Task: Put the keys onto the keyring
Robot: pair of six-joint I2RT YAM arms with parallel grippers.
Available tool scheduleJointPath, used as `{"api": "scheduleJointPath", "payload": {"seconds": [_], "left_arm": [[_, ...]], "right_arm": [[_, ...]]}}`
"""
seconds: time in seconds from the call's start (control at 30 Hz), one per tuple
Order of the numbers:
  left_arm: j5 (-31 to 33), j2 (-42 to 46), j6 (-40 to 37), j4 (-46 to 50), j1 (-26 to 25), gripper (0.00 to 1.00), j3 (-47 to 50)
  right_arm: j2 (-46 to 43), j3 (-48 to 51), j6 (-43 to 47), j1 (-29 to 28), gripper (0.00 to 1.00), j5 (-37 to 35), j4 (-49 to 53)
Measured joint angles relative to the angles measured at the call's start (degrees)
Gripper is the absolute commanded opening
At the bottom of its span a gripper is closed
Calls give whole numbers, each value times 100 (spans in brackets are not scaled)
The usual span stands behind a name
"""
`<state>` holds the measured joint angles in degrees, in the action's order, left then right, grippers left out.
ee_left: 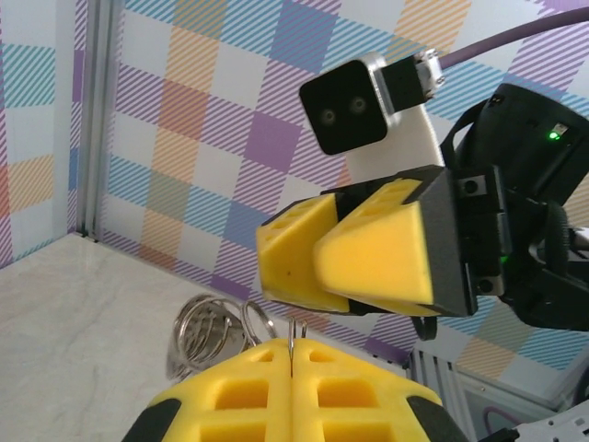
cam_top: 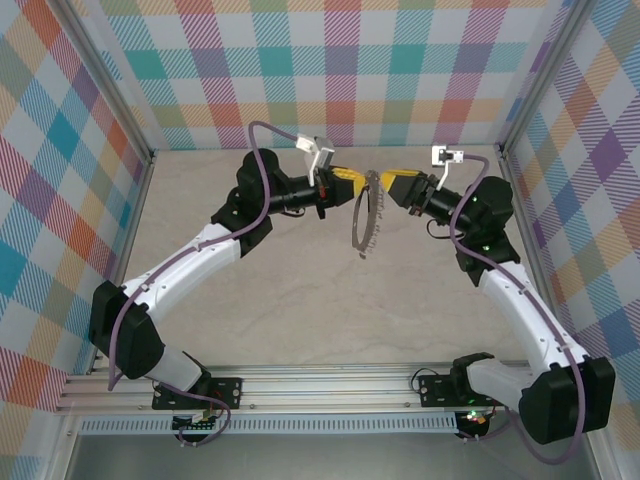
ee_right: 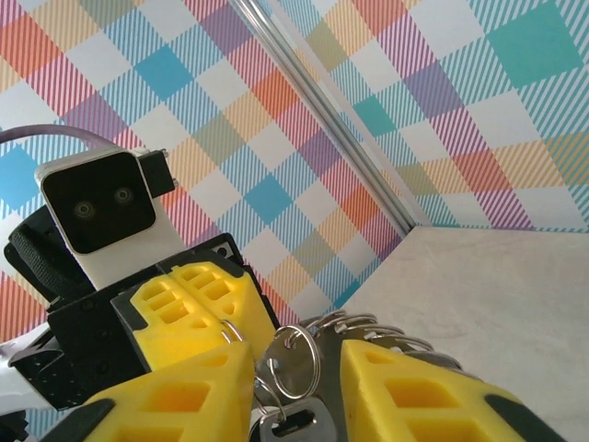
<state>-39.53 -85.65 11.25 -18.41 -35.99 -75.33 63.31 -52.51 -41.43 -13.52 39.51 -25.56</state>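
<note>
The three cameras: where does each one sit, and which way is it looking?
Top external: above and behind the arms, looking down at the table; left arm and right arm show whole, left gripper and right gripper meeting at the keyring.
Left wrist: on the left arm, looking along its own shut yellow fingers toward the right gripper.
Right wrist: on the right arm, looking between its own parted fingers toward the left gripper.
Shared: the wrist views face each other, both showing the keyring's loops.
</note>
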Motion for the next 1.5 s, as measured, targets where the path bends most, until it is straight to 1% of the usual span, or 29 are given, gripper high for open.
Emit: {"api": "scheduleJointPath", "payload": {"seconds": [0.23,0.33,0.6,0.77,1.03,1.13,1.23,1.3,1.37,1.5], "left_arm": [[-50,0,398,-393,129,0,48],[-50,0,487,-466,138,0,70],[-138,-7,732,-719,142,0,94],[-151,-15,813,-778,168,0,94],[-160,-33,940,-901,229,0,94],[-162,-57,1019,-946,245,0,94],[-197,-101,1088,-1043,256,0,94],[-210,-118,1154,-1067,273,0,94],[-245,-120,1200,-1075,304,0,94],[-295,-120,1305,-1143,358,0,94]], "right_arm": [[234,4,-374,-2,17,61,-481],[238,7,-468,-50,16,63,-592],[413,-13,-490,-433,10,111,-734],[407,-11,-428,-564,9,122,-601],[-273,26,24,-557,8,-35,31],[-463,28,173,-501,10,-133,181],[-498,26,243,-400,23,-190,258],[-450,7,278,-367,28,-203,299],[-339,-63,273,-352,31,-192,291],[-81,-210,136,-352,32,-92,127]]}}
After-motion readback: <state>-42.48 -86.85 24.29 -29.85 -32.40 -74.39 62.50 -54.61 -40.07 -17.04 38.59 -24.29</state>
